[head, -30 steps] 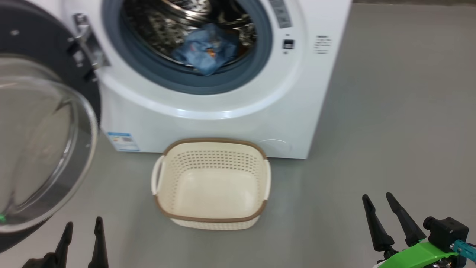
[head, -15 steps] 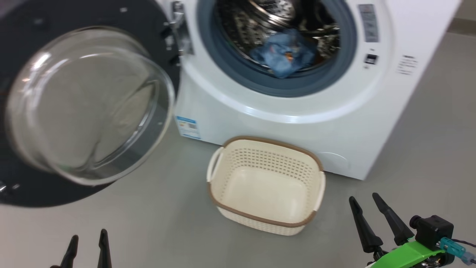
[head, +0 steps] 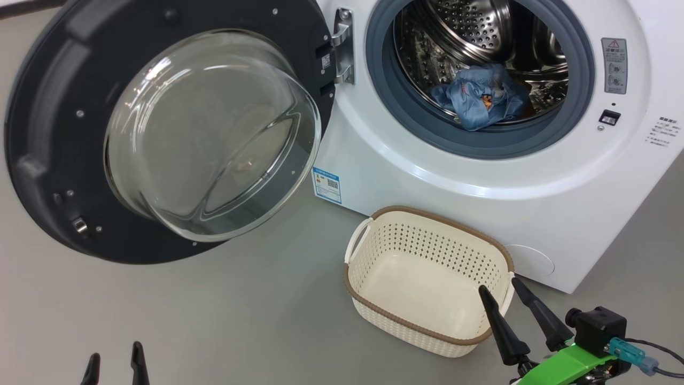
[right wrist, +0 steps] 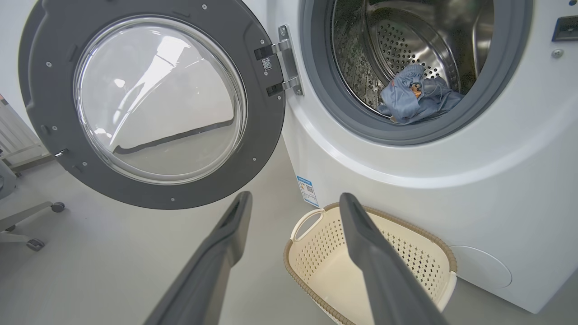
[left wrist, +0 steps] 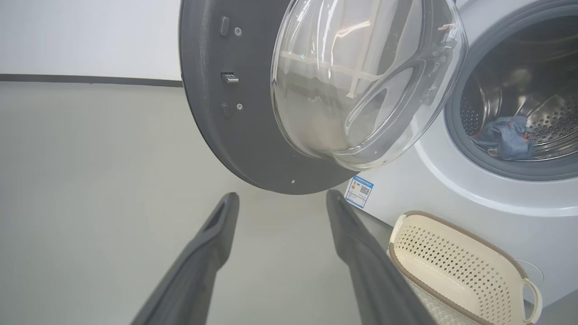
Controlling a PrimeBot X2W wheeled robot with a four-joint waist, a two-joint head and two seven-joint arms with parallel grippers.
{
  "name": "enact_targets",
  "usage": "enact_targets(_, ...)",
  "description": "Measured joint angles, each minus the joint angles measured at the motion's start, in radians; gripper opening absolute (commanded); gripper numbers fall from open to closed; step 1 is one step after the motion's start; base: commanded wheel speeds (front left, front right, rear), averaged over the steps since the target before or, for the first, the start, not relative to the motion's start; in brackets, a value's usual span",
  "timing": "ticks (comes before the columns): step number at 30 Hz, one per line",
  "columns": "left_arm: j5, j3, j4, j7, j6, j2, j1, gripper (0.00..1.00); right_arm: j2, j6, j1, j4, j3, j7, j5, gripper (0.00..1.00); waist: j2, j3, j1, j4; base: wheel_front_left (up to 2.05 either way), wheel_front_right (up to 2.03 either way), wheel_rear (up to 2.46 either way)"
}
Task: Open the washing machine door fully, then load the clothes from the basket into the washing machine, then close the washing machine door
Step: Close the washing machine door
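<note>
Both grippers stand with fingers spread and nothing between them, the left gripper [head: 115, 359] at the lower left of the head view and the right gripper [head: 499, 285] at the lower right, its tips drawn over the near corner of the small cream perforated plastic basket with a brown woven-look rim [head: 427, 210]. Over the last second the head view has swung, so that the large round washing machine door with its wide black rim [head: 43, 133] and clear bulging glass bowl [head: 214, 133], earlier cut by the left edge, now lies whole in the upper left. This is camera motion; door, basket and machine have not moved relative to one another. The basket remains empty at centre right, on the floor just before the big white front-loading washing machine [head: 481, 214]. The light blue clothes with orange print [head: 478, 99] remain bunched in the steel drum, upper right. Loading appears complete; the turn toward the fully open door suggests closing comes next.
</note>
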Motion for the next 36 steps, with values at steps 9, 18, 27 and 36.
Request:
enact_targets(9, -0.024, 0.001, -0.018, 0.0, 0.008, 0.0, 0.009, 1.0, -0.001, 0.0, -0.007, 0.004, 0.015, 0.0, 0.002, 1.0, 0.0, 0.005, 0.0, 0.004, 0.0, 0.0, 0.0)
enact_targets(18, -0.054, 0.09, -0.113, 0.0, -0.044, 0.004, -0.083, 0.0, -0.003, 0.0, -0.006, 0.001, 0.004, 0.0, 0.002, 1.0, 0.0, 0.033, 0.0, 0.003, 0.0, 0.0, 0.0)
enact_targets(27, -0.273, 0.187, -0.116, -0.001, -0.072, 0.257, -0.411, 0.0, -0.001, 0.0, -0.019, -0.01, 0.001, 0.0, 0.002, 1.0, 0.0, 0.088, 0.0, -0.027, 0.0, 0.0, 0.0)
enact_targets(36, -0.664, 0.182, 0.239, 0.068, -0.072, 0.491, -0.717, 0.0, -0.003, 0.0, -0.08, -0.019, 0.015, 0.0, 0.002, 1.0, 0.0, 0.159, 0.0, -0.074, 0.0, 0.0, 0.0)
